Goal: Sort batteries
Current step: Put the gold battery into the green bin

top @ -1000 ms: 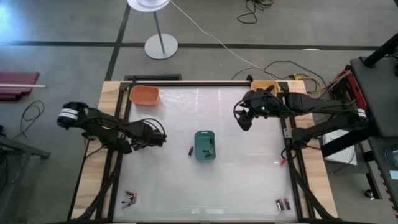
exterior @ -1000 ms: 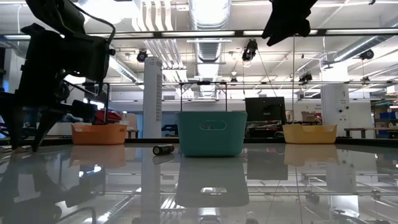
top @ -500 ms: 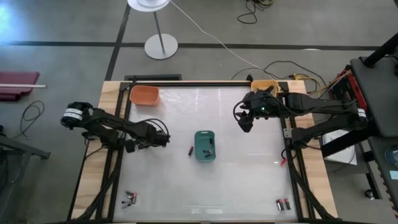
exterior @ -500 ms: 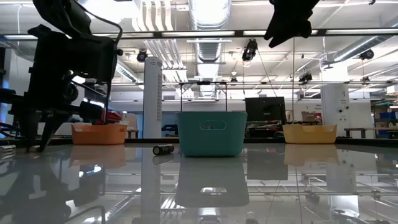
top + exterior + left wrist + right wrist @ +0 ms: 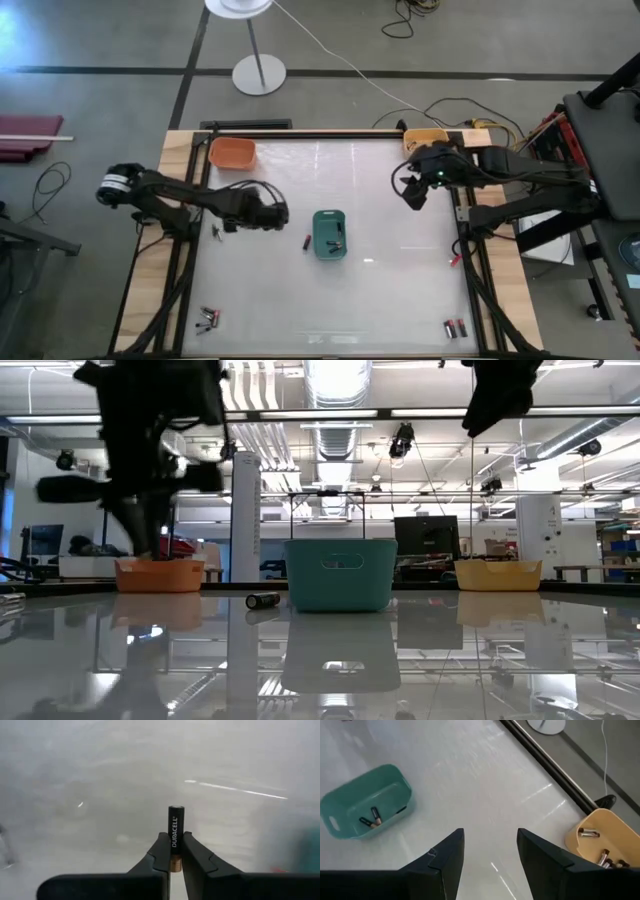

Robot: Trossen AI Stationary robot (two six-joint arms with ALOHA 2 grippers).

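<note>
My left gripper (image 5: 275, 213) is over the table just left of the teal bin (image 5: 329, 234) and is shut on a black Duracell battery (image 5: 176, 822). A loose battery (image 5: 307, 241) lies on the table against the teal bin's left side. The teal bin (image 5: 365, 802) holds a few batteries. My right gripper (image 5: 413, 195) hangs open and empty (image 5: 490, 837) high over the table's far right, near the yellow bin (image 5: 424, 138). Batteries lie in that bin (image 5: 600, 837). My left gripper pinches the battery between its two fingers at the battery's copper-coloured end (image 5: 175, 863). The battery lies along the fingers. Its black end (image 5: 176, 810) sticks out well past the fingertips (image 5: 161, 842).
An orange bin (image 5: 232, 152) stands at the far left corner. Loose batteries lie near the front left (image 5: 209, 318) and front right (image 5: 456, 327) corners. A small object (image 5: 215, 232) lies at the left edge. Bare table lies between the bins.
My left gripper has swung toward the table's right, closing on the teal bin, with quick motion that blurs it in the low view. My right gripper has shifted right, toward the yellow bin.
</note>
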